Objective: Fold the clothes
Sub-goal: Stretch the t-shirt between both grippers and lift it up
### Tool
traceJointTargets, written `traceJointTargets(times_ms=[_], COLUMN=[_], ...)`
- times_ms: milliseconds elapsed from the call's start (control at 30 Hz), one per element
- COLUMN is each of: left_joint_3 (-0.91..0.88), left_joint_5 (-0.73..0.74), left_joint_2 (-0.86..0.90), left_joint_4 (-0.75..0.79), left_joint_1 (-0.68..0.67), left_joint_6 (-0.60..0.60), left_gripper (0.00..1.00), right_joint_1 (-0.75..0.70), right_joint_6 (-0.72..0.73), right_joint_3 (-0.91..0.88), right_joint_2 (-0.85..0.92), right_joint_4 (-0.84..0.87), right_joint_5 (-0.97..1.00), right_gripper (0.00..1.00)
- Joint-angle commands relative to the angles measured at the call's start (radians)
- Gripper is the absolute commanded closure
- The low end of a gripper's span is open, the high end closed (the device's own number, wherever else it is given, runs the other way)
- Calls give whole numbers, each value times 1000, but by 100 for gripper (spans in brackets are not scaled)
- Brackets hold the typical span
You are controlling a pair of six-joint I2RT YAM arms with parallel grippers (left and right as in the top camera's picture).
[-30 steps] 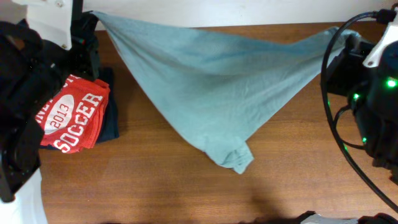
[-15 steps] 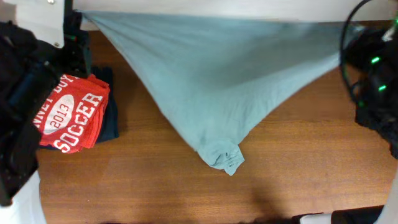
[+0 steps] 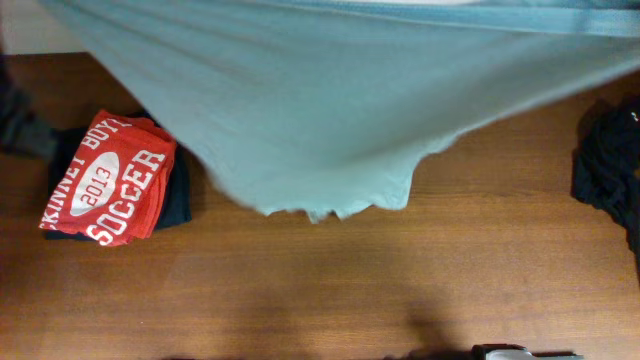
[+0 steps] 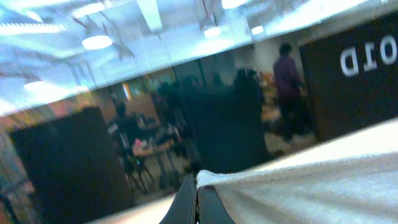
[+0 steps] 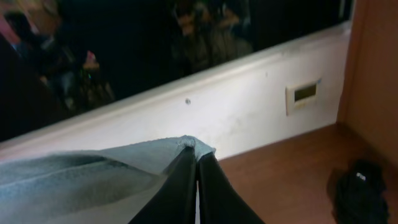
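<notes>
The clothes [image 3: 330,110], a pale grey-blue t-shirt, hang stretched wide and high above the table, filling the upper half of the overhead view; the ragged lower edge dangles over the wood. Only a bit of the left arm shows in the overhead view, at the left edge. In the left wrist view my left gripper [image 4: 197,186] is shut on a corner of the shirt [image 4: 298,186], which stretches off to the right. In the right wrist view my right gripper [image 5: 197,158] is shut on another corner of the shirt [image 5: 81,174], which runs off to the left.
A folded red t-shirt [image 3: 110,180] with white "2013 SOCCER" lettering lies on a dark garment [image 3: 178,195] at the left. A black garment [image 3: 605,170] lies at the right edge, black garment [image 5: 360,190] also below the right gripper. Wooden table [image 3: 320,290] lies beneath.
Both grippers have lifted the shirt up toward the overhead camera and pulled it wider. Its hanging tip has risen and spread out. The arms have mostly left the overhead view.
</notes>
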Motion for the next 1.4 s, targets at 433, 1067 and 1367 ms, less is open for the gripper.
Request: traceJointTargets(times_ms=[433, 1067, 1367], left_joint_3=[-29, -84, -84], left_joint_5=[-60, -45, -45], left_joint_2=[32, -28, -204], left_joint_4=[3, -12, -23], left_joint_1=[4, 4, 4], left_joint_6=[12, -10, -10], left_gripper=[100, 100, 100], right_joint_1=[-13, -13, -13], right_joint_6=[-11, -56, -56], right_joint_3=[4, 4, 4], right_joint_2=[33, -33, -166], right_joint_4=[-20, -17, -21], right_joint_5=[45, 37, 37], right_gripper=[96, 96, 96])
